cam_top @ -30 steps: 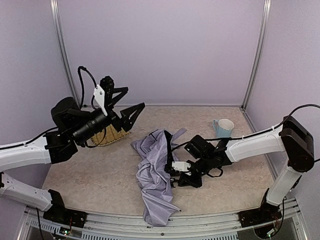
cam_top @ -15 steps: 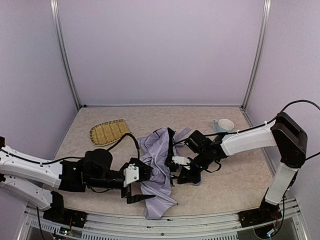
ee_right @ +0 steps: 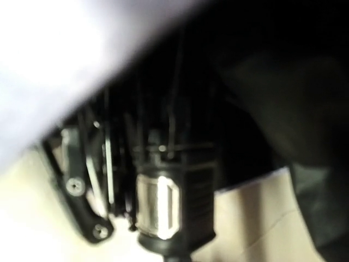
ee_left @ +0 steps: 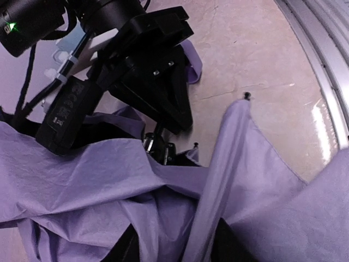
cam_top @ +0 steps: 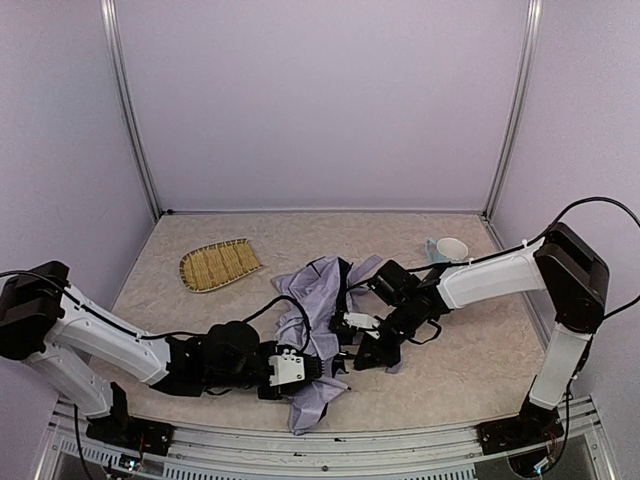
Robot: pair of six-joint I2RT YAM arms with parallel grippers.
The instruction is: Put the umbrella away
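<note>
The umbrella [cam_top: 318, 290] lies crumpled mid-table, a heap of lavender fabric with black ribs showing. My left gripper [cam_top: 325, 368] lies low at the heap's near end. In the left wrist view a fold of that fabric [ee_left: 98, 180] fills the gap of the left gripper [ee_left: 180, 248]; its black fingers stand partly apart, and whether they pinch is unclear. My right gripper [cam_top: 352, 340] is shut at the heap's right side. The left wrist view shows the right gripper [ee_left: 163, 128] tapering onto the metal rib cluster. The right wrist view is a blur of the black hub [ee_right: 163, 202].
A woven straw tray [cam_top: 220, 265] lies at the back left. A pale mug [cam_top: 447, 250] stands at the back right, behind my right forearm. The metal front rail [cam_top: 400, 455] runs along the near edge, close to the fabric's tip [ee_left: 247, 97].
My left arm swung down from above the straw tray to the front, then slid right into the fabric, its jaws narrowing. The right arm shifted slightly left.
</note>
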